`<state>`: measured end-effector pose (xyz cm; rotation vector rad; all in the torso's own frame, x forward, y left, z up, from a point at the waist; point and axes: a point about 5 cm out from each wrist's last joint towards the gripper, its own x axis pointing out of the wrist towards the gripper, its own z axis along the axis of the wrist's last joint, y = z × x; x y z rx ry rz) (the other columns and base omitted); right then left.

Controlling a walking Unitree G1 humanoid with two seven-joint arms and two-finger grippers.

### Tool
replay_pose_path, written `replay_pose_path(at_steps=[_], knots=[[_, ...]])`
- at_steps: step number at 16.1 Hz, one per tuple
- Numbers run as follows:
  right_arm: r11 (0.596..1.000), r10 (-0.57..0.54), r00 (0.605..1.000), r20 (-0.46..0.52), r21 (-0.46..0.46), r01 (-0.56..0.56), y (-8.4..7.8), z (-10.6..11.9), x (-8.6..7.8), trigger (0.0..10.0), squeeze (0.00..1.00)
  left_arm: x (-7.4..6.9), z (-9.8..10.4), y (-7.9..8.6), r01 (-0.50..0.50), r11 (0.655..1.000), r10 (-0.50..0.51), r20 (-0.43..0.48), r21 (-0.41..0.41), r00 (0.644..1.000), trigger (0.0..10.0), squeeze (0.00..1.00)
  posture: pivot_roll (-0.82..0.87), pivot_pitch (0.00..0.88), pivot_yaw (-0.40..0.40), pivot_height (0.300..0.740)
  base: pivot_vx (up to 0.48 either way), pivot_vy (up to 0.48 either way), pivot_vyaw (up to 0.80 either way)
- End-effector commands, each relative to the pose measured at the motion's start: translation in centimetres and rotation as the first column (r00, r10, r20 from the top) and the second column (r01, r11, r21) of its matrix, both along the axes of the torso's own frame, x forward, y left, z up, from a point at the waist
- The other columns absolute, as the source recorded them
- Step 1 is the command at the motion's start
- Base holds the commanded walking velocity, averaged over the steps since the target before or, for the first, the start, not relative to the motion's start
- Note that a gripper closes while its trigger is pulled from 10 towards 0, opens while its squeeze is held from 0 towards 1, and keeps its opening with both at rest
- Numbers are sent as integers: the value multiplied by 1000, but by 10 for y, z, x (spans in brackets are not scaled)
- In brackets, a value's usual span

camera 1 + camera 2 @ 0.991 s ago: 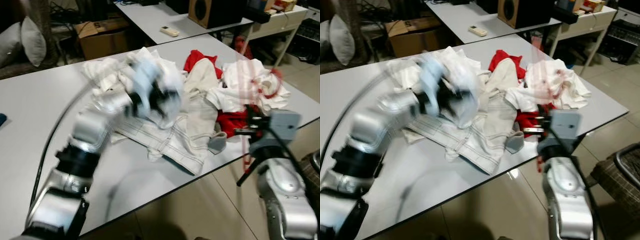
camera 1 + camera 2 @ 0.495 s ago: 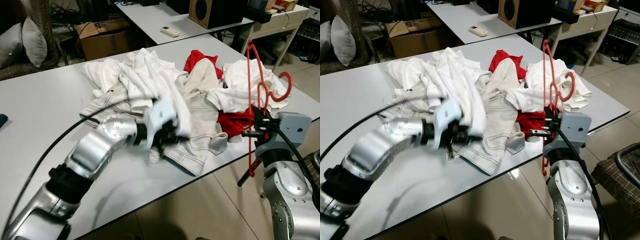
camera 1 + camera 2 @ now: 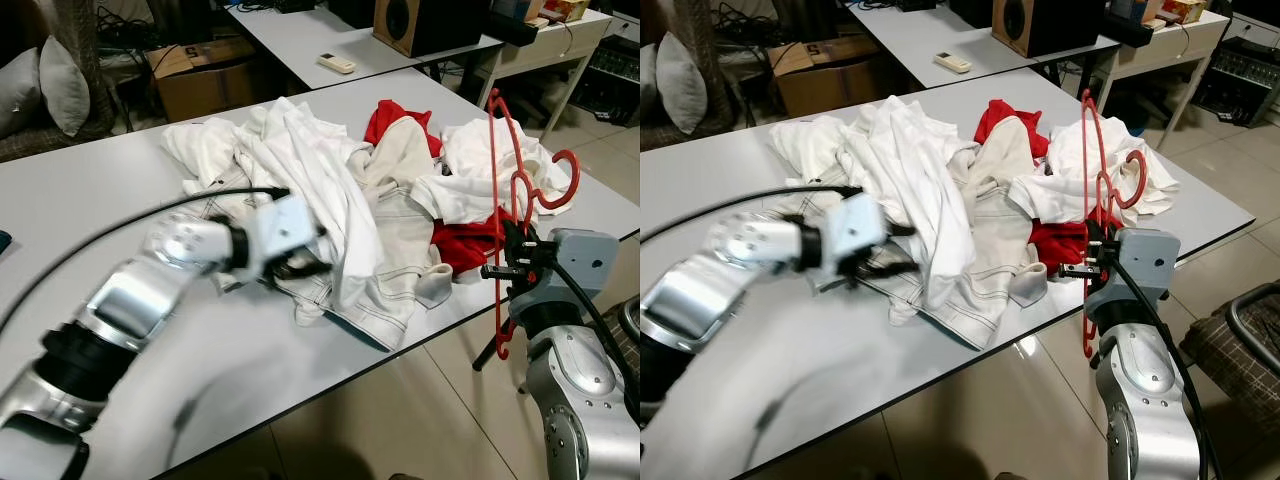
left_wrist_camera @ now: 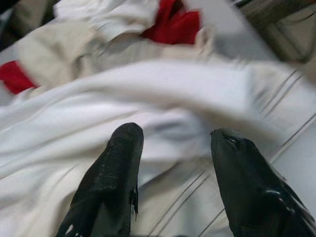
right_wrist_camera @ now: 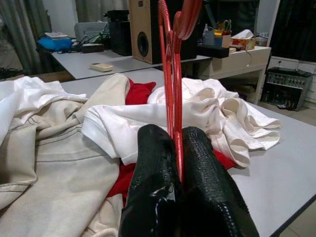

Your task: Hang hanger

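Note:
My right gripper (image 3: 513,262) is shut on a red plastic hanger (image 3: 508,185), held upright just off the table's right front edge; the hook curls to the right at the top. In the right wrist view the hanger (image 5: 171,74) rises between the closed fingers (image 5: 153,177). My left gripper (image 3: 300,262) reaches low over the pile of white and cream clothes (image 3: 330,210) on the grey table (image 3: 90,230). In the left wrist view its fingers (image 4: 118,168) stand open over a white shirt (image 4: 148,98), nothing between them.
Red garments (image 3: 392,118) lie in the pile, another by the hanger (image 3: 465,245). A second table behind holds a remote (image 3: 336,63) and a wooden speaker (image 3: 410,22). A cardboard box (image 3: 200,75) and cushions (image 3: 55,85) stand at the back left. A wicker item (image 3: 1245,350) is on the floor at right.
My left gripper has drawn back to the left along the pile's front edge, now open. The right gripper holds the hanger in nearly the same place.

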<state>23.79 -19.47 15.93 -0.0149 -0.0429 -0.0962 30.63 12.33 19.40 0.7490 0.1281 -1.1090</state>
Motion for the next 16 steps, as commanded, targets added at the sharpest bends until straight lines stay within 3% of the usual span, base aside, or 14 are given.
replay_pose_path(at_steps=[1,2,3,6,8,9,10,11,13,14,16], knots=[[1000,8,1000,13,1,-8,1,5,-1,10000,0,9,3,6,-29,997,24,79,70,997,10000,541,-82,25,36,740,0,0,0],[1000,11,1000,14,1,-11,1,5,-1,10000,0,13,0,8,-41,993,30,105,107,994,10000,0,-82,24,36,740,0,0,0],[1000,14,1000,14,0,-14,2,5,0,10000,0,18,-2,9,-59,987,38,145,147,989,10000,0,-82,24,36,740,0,0,0],[1000,13,1000,18,0,-13,2,6,1,10000,0,38,-2,4,-143,981,100,290,131,952,10000,0,-90,19,40,740,0,0,0],[1000,13,1000,18,0,-13,2,6,1,10000,0,44,-3,5,-168,978,126,298,120,946,10000,0,-91,17,41,740,0,0,0],[1000,13,1000,18,1,-13,3,6,1,10000,0,46,-4,6,-171,978,127,305,122,944,9490,0,-93,16,41,740,0,0,0],[1000,14,1000,19,0,-14,3,6,1,10000,0,49,-6,6,-166,978,120,309,125,943,7804,0,-94,14,42,740,0,0,0],[1000,15,1000,19,-1,-15,3,6,1,10000,0,50,-7,7,-154,979,107,302,136,947,4824,0,-94,14,42,740,0,0,0],[1000,16,1000,22,-2,-15,3,7,3,10000,0,54,-9,10,-162,974,108,307,157,946,1020,0,-93,9,40,740,0,0,0],[1000,18,1000,23,-3,-18,3,7,3,10000,0,55,-13,14,-160,969,99,298,188,949,0,0,-93,8,40,740,0,0,0],[1000,19,1000,24,-4,-19,3,7,3,10000,0,57,-14,18,-166,965,100,296,204,950,0,0,-93,7,40,740,0,0,0]])
